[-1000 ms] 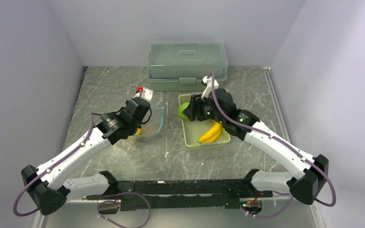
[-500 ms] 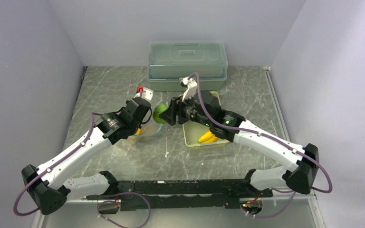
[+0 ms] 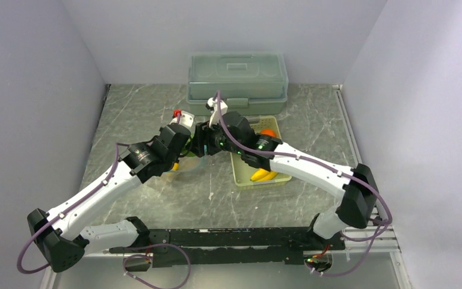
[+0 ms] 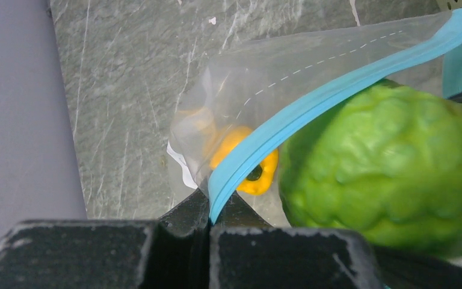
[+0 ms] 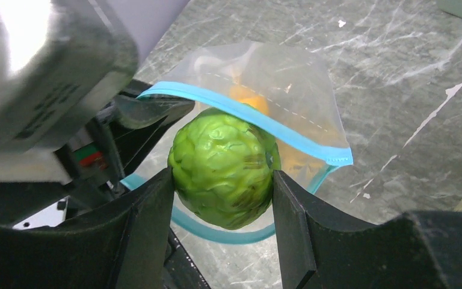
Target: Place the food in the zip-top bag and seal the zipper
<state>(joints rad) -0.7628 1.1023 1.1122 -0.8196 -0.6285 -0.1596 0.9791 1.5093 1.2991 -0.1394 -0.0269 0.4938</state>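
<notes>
My left gripper (image 4: pixel 209 201) is shut on the zipper (image 4: pixel 313 102), the teal strip at the rim of the clear zip-top bag (image 4: pixel 264 66), and holds the mouth open. My right gripper (image 5: pixel 222 180) is shut on the light green round fruit (image 5: pixel 222 165) and holds it in the bag's mouth, between the two teal strips (image 5: pixel 301 141). The yellow pepper (image 4: pixel 258 180) lies inside the bag. In the top view both grippers meet left of centre (image 3: pixel 195 147). The yellow bananas (image 3: pixel 263 175) and the orange ball (image 3: pixel 268 133) lie in the basket. The avocado is out of view.
The pale green slotted basket (image 3: pixel 239 171) stands just right of the bag, under the right arm. The large translucent green lidded box (image 3: pixel 237 78) stands at the back against the wall. Grey walls close in the left, right and back sides.
My right gripper has carried the light green fruit leftward from over the basket to the bag's mouth. The left arm has stayed still, holding the bag rim.
</notes>
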